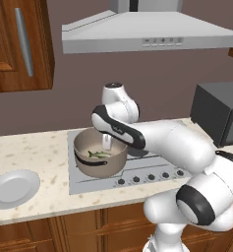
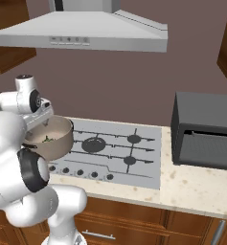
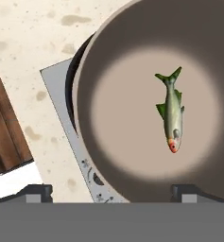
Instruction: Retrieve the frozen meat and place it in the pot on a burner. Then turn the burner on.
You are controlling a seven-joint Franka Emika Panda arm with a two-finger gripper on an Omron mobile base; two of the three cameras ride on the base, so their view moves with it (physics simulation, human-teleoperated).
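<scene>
While our gripper (image 3: 111, 191) hangs wide and empty just above the pot (image 1: 99, 158), where the fish (image 3: 172, 112) lies on the bottom, we risk clipping the pot's rim on withdrawal, or nudging a wrong knob (image 1: 136, 179) just beside the pot.

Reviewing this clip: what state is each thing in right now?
fish: lying flat on the pot's floor, released.
pot: upright on a stove burner, holding the fish.
end effector: open, above the pot, holding nothing.
plate: bare, on the counter left of the stove.
microwave: door shut.
</scene>
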